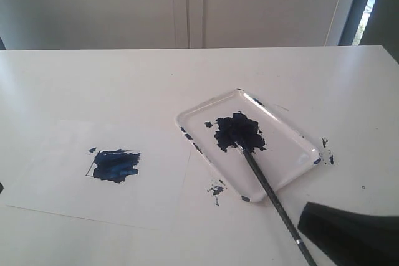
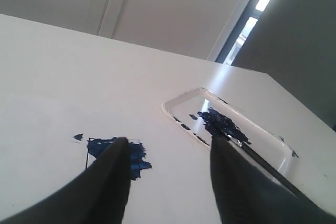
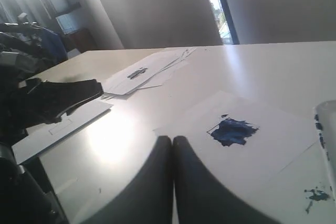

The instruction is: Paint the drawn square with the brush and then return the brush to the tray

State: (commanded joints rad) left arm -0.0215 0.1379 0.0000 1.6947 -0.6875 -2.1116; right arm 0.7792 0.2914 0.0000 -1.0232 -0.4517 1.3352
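The drawn square (image 1: 114, 165) on the white paper sheet (image 1: 56, 172) is smeared with dark blue paint; it also shows as the square (image 2: 137, 158) and the square (image 3: 232, 131) in the wrist views. The glossy white tray (image 1: 293, 141) holds a dark blue blot. The brush (image 1: 268, 188) lies with its tip in that blot and its black handle over the tray's near rim. My right gripper (image 1: 308, 221) is beside the handle's end, and in its own view the right gripper (image 3: 172, 141) is shut and empty. My left gripper (image 2: 170, 143) hangs open and empty above the table between the square and the tray (image 2: 173, 109).
Blue paint flecks (image 1: 216, 189) mark the table near the tray's front corner, with more flecks (image 1: 326, 152) at its right. Loose paper sheets (image 3: 142, 74) lie further off in the right wrist view. The dark left arm (image 3: 52, 98) shows there too.
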